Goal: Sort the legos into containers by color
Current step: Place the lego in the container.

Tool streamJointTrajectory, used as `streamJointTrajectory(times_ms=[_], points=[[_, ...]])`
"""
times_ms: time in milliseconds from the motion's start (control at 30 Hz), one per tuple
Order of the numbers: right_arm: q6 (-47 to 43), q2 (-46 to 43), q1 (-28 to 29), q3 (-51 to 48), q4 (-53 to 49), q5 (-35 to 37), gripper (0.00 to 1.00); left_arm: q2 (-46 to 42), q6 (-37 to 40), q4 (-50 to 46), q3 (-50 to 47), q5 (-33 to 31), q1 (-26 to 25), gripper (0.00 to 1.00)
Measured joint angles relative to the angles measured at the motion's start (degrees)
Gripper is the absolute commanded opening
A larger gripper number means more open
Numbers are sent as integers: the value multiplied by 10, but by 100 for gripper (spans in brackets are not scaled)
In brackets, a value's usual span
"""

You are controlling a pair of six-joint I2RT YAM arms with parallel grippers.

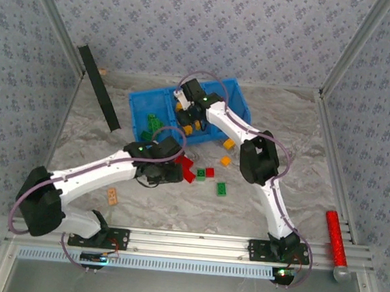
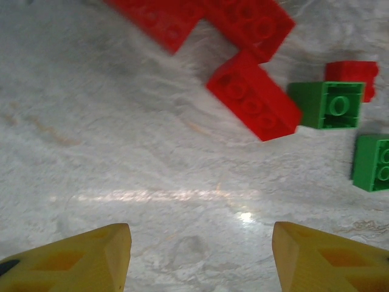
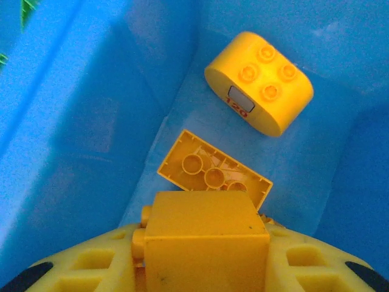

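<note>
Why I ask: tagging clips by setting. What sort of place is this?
Probably a robot lab cell: patterned walls box in a marbled tabletop, with a mounting rail and blue bin.

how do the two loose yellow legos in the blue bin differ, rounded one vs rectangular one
The rounded lego shows its studs; the rectangular lego shows its hollow underside. The rounded lego has curved ends and a printed mark on its side; the rectangular lego has square corners. Both are yellow, in one compartment of the blue bin.
</note>
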Motion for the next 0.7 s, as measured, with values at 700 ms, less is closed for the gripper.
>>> streamJointTrajectory(times_ms=[700], points=[[-3,10,-12,0,1,-11,59,209,59,-2,160,-48,-67,62]])
